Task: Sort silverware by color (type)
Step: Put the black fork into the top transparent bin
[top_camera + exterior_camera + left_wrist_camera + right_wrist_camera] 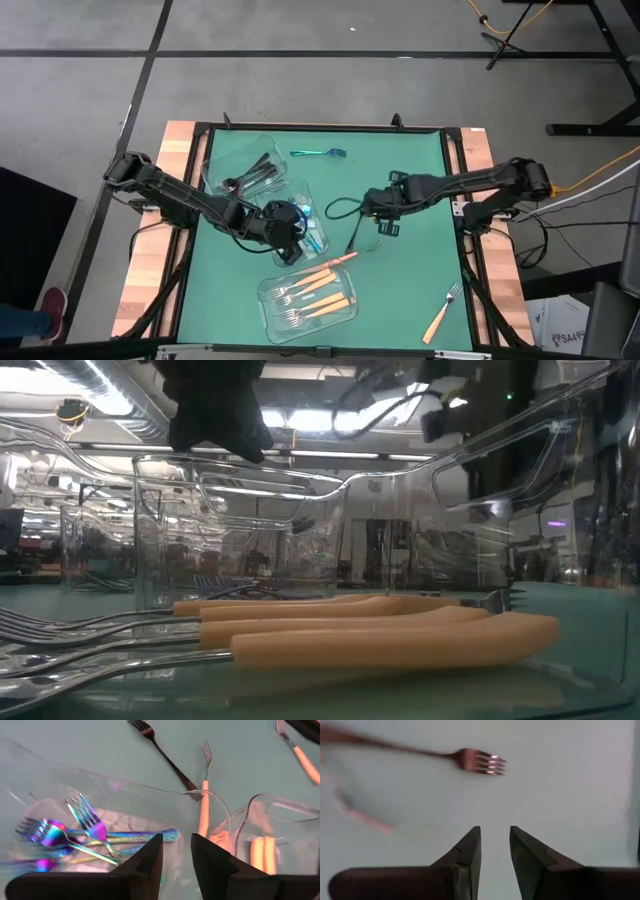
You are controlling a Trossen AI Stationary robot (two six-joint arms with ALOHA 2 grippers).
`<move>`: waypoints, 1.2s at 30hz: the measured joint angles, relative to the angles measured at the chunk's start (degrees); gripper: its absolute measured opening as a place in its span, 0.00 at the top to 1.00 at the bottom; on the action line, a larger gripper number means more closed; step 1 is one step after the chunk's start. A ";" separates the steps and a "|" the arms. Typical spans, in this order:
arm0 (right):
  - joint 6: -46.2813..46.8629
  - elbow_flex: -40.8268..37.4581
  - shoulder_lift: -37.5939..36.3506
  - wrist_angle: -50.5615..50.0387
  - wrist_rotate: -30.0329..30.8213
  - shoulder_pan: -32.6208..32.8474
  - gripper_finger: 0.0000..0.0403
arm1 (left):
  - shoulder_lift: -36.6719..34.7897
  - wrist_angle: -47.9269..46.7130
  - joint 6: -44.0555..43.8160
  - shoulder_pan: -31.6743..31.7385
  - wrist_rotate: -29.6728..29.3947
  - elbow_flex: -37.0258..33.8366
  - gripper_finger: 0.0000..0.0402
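Note:
Three clear containers lie on the green mat: black utensils [245,172] in the far one, iridescent forks [312,228] [85,827] in the middle one, orange-handled forks [310,297] [380,635] in the near one. My left gripper [287,225] [176,851] hovers open over the iridescent forks. My right gripper [379,222] [495,845] is open above the mat, just short of a loose black fork [355,237] [476,760]. An orange-handled fork [335,262] [204,795] rests with its handle against the near container's rim. A teal fork [318,153] lies alone near the far edge.
Another orange-handled fork [442,314] lies loose by the mat's near right corner. The three containers crowd the mat's left and middle; bare mat [410,280] shows on the right. Wooden side rails [150,270] flank the mat. A black cable [340,208] loops near my right gripper.

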 joint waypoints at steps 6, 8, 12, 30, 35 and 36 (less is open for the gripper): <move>24.11 -4.90 -1.35 2.01 1.69 0.02 0.77 | 0.00 0.04 4.44 0.01 -1.99 0.00 0.76; 31.24 -6.45 -1.35 3.98 1.09 0.02 0.77 | 0.00 0.01 5.85 0.01 -2.46 0.00 0.76; 42.02 -9.25 -1.35 10.21 -0.75 0.02 0.77 | 0.00 0.03 8.10 0.01 -2.88 0.00 0.76; 52.56 -12.94 1.90 29.65 -2.51 0.02 0.77 | 0.03 -0.10 12.84 -0.01 -3.25 0.00 0.76; 52.71 -12.94 5.10 32.45 -2.33 0.02 0.77 | 0.04 -0.69 12.83 -0.01 -3.32 0.00 0.76; 52.72 -12.94 5.68 32.95 -2.31 0.02 0.77 | 0.04 -0.84 12.81 -0.01 -3.30 0.00 0.76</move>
